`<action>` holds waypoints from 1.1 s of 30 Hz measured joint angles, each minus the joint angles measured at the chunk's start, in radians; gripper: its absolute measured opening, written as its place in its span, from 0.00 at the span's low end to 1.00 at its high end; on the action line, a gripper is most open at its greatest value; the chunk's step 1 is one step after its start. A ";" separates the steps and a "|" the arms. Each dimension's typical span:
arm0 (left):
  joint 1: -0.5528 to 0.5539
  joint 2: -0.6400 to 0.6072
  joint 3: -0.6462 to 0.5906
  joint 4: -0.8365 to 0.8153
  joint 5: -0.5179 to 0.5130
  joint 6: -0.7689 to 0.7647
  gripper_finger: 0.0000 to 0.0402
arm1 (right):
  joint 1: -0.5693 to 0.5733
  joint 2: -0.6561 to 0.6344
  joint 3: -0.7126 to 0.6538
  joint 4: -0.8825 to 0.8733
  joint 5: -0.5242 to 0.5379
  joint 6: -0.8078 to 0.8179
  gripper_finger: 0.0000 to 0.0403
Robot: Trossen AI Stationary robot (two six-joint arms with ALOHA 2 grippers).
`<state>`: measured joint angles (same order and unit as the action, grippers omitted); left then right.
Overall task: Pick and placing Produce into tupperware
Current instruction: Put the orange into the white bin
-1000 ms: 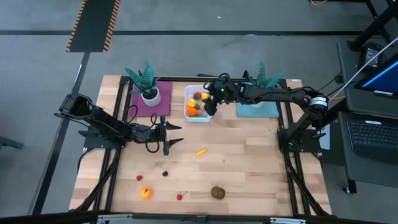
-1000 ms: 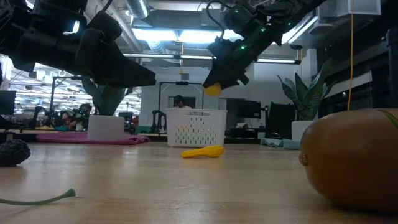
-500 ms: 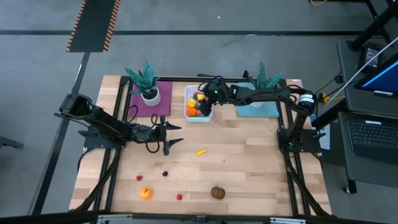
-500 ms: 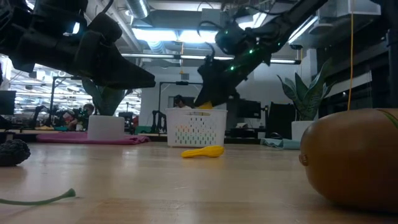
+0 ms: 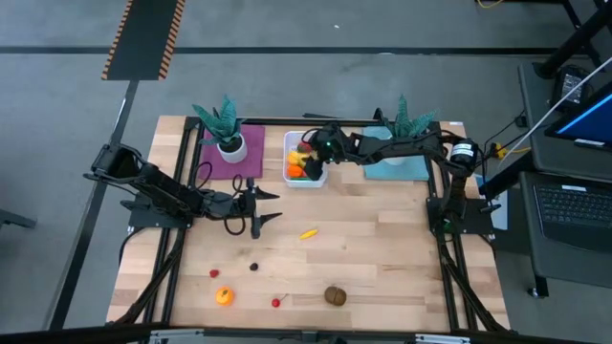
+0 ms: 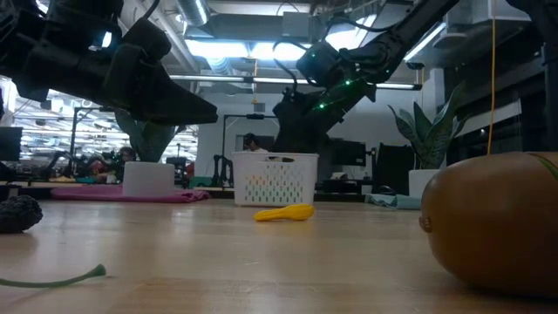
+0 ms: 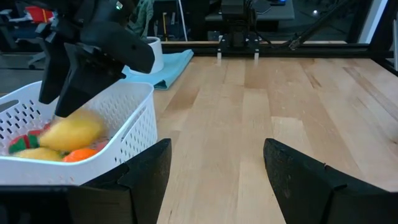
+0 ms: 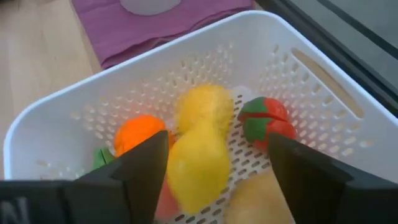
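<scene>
Right fingers (image 8: 211,180) spread over lemon (image 8: 198,163) in tupperware (image 8: 323,134)

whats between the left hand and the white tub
Only bare table: in the high view nothing lies between the left hand and the white tub. The left wrist view agrees.

Kiwi (image 6: 493,222) cut off (low view), tiny floor items indistinct, tub contents hidden

Right arm stretched across from its side, wrist pitched down, right claw (image 5: 311,162) low with fingers (image 8: 140,168) spread apart, gripping nothing. Left arm parked low at its own side, elbow bent, left claw (image 5: 260,207) pointed inward, fingers (image 7: 146,168) parted wide, holding nothing.
</scene>
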<state>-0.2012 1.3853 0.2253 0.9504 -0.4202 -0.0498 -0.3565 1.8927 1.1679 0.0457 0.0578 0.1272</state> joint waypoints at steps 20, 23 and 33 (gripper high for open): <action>-0.044 -0.019 0.000 0.001 0.048 0.033 0.62 | 0.048 -0.126 -0.092 0.087 0.016 -0.029 0.68; -0.079 -0.028 0.000 0.006 0.049 0.027 0.62 | 0.082 -0.194 -0.230 0.246 0.055 -0.026 0.68; -0.161 -0.038 -0.001 0.005 0.048 0.028 0.62 | 0.247 -0.461 -0.696 0.685 0.064 -0.042 0.68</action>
<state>-0.3619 1.3474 0.2241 0.9554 -0.3717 -0.0219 -0.1097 1.4319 0.4723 0.7311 0.1219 0.0849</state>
